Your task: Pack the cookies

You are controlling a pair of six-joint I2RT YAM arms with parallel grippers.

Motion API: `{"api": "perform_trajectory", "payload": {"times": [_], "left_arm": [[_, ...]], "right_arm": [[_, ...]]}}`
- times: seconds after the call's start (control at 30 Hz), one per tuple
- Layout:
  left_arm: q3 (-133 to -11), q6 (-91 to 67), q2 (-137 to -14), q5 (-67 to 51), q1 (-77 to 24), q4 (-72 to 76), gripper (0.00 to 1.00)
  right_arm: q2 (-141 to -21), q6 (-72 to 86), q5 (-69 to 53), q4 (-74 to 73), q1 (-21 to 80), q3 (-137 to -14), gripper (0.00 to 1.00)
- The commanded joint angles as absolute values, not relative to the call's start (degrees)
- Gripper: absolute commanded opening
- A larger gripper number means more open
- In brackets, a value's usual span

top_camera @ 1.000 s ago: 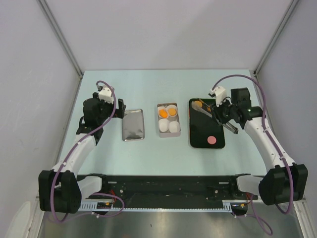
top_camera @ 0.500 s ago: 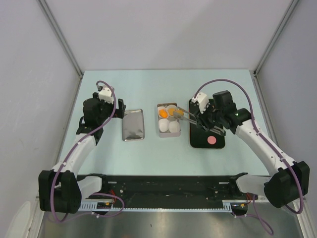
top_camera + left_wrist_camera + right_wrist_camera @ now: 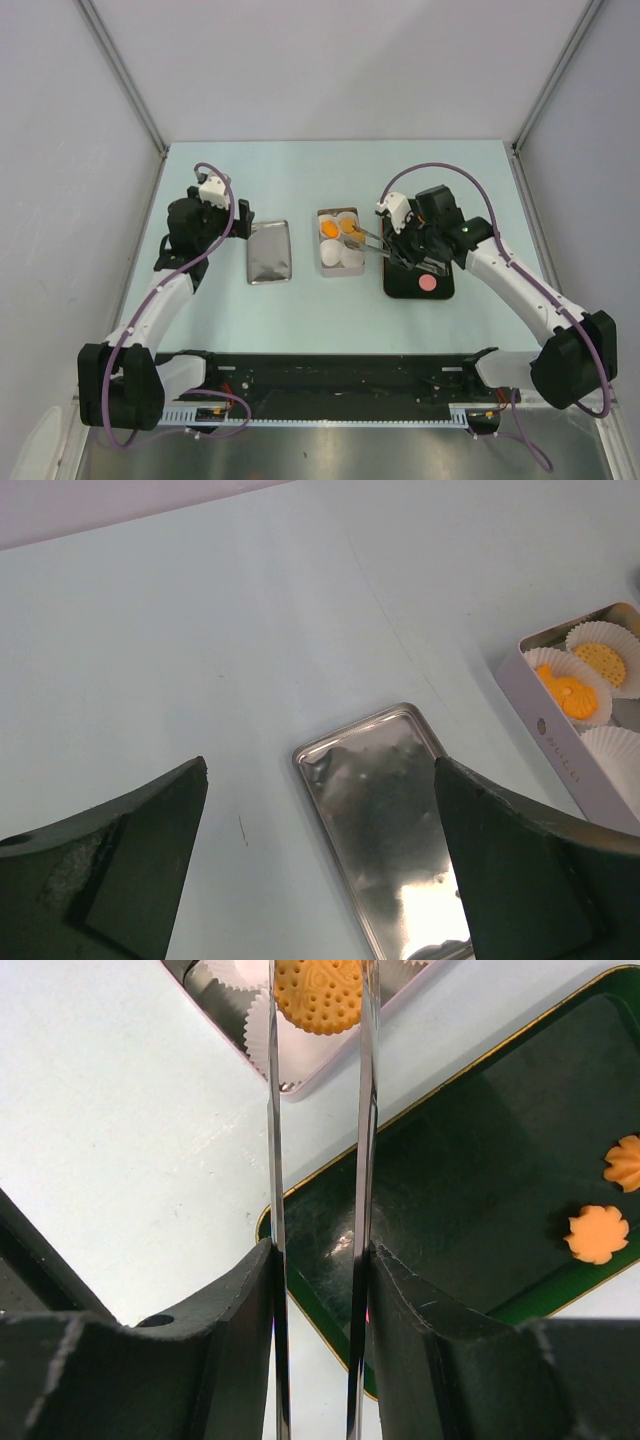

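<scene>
My right gripper [image 3: 393, 241] [image 3: 318, 1260] is shut on metal tongs [image 3: 366, 1110]. A round orange cookie [image 3: 318, 995] sits between the tong tips, over a white paper cup [image 3: 256, 1032] in the pale box [image 3: 340, 267]. Two more orange cookies [image 3: 328, 228] lie in cups in the box; they also show in the left wrist view [image 3: 568, 692]. A pink cookie [image 3: 428, 283] lies on the dark tray [image 3: 400, 285]. Two orange flower cookies [image 3: 597, 1233] lie on that tray [image 3: 470, 1160]. My left gripper [image 3: 236, 226] [image 3: 320, 865] is open and empty above the metal lid [image 3: 385, 800].
The shiny metal lid [image 3: 269, 251] lies flat left of the box. Empty white paper cups [image 3: 329, 250] fill the box's near half. Grey walls enclose the table on three sides.
My right gripper has swung left from the dark tray to the box, carrying the tongs and the round orange cookie. The left arm has not moved.
</scene>
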State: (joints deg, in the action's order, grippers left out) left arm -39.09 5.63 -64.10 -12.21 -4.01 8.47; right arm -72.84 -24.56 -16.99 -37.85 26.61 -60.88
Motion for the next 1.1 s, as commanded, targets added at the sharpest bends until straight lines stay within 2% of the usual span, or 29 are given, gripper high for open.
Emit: {"api": "perform_trajectory", "payload": {"times": [0.0, 1.07], "left_arm": [[-38.85, 6.68, -63.19, -12.92, -4.39, 10.37, 1.00], [-38.67, 6.77, -63.37, -12.57, -4.39, 10.55, 1.00]], "right_arm": [[-73.30, -23.73, -16.61, -35.60, 27.77, -61.61, 0.22], [-76.46, -24.26, -15.03, -32.35, 29.71, -56.69, 0.25]]}}
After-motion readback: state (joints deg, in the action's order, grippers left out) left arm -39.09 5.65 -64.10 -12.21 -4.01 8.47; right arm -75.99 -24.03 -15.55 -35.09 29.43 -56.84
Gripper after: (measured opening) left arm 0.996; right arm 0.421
